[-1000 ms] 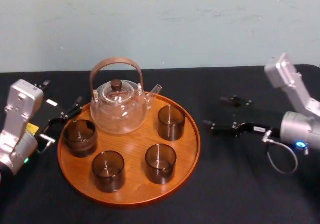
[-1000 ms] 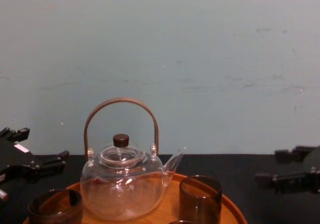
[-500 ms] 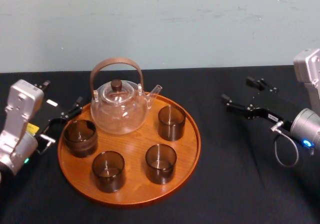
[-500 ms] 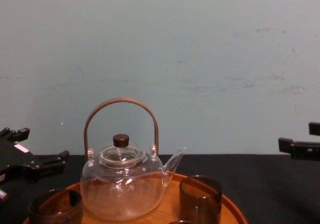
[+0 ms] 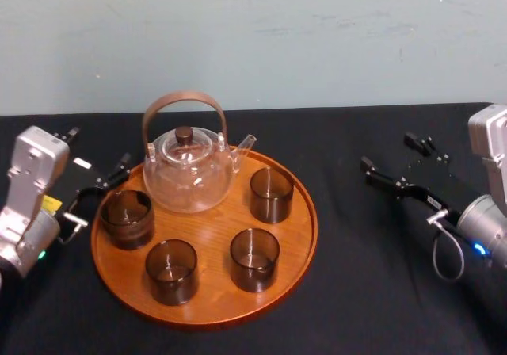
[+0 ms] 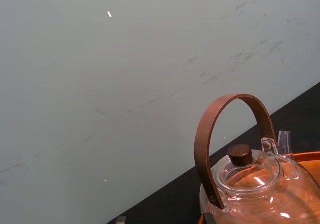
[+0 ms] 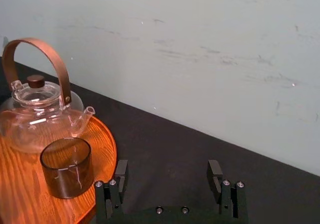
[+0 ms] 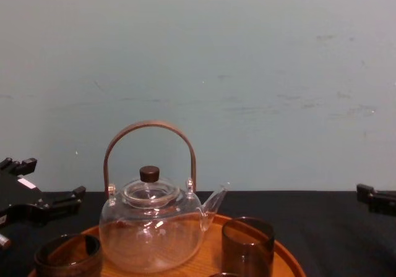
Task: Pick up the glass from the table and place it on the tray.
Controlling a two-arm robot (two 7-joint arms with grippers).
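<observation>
Head view, tray: The large round orange-brown wooden tray [image 5: 210,236] lies on the black-clothed table [image 5: 356,292]. A clear glass teapot with a brown hoop handle [image 5: 188,169] stands at its far side.
Head view, glasses: Four short dark smoked glasses stand upright on the tray, apart from one another: the left glass [image 5: 127,216], the near-left glass [image 5: 171,270], the near-right glass [image 5: 254,258] and the far-right glass [image 5: 272,193]. I see no glass on the bare cloth.
Head view, right gripper [image 5: 388,151]: I hold it over the cloth, well apart from the tray's right rim, jaws spread and empty.
Head view, left gripper [image 5: 99,147]: It sits just beside the tray's left rim, near the left glass, jaws apart and gripping nothing.
Left wrist view: I look at the teapot [image 6: 260,184] with a sliver of tray behind it.
Right wrist view: My two fingers [image 7: 120,173] stand wide, with only black cloth between them. The far-right glass [image 7: 66,166] rests on the tray [image 7: 20,184], near the teapot's spout.
Chest view: The teapot stands mid-tray, with the left glass [image 8: 68,255] and the far-right glass [image 8: 247,246] either side of it. My left gripper [image 8: 55,178] hangs open beside the tray.
Step in hand: I judge the placing done, since every glass I can see is on the tray and both my grippers are empty.
Next move: Pulling my right arm clear and parking it, I think, keeping both grippers off the rim so nothing gets knocked.
</observation>
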